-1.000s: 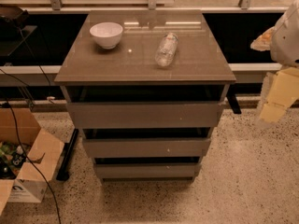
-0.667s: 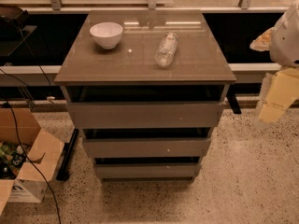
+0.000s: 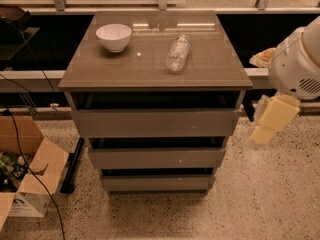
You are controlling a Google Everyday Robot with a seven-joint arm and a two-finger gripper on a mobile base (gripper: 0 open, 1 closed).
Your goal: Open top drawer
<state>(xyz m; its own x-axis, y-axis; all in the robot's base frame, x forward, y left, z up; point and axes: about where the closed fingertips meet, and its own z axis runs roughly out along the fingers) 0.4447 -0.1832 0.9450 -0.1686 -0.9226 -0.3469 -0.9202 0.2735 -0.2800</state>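
Observation:
The top drawer (image 3: 154, 123) is the widest grey-brown front of three, right under the cabinet's top, with a dark gap above it. Its front stands roughly flush with the cabinet's body. Below it are the narrower middle front (image 3: 156, 158) with a small white speck and the smallest bottom front (image 3: 156, 183). My gripper (image 3: 267, 121) hangs at the right of the cabinet, level with the top drawer and apart from it, below the white arm housing (image 3: 297, 64).
A white bowl (image 3: 114, 37) and a clear plastic bottle (image 3: 178, 53) lying on its side rest on the cabinet top (image 3: 150, 64). An open cardboard box (image 3: 27, 176) and black cables (image 3: 35, 179) are on the speckled floor at the left. A rail runs behind.

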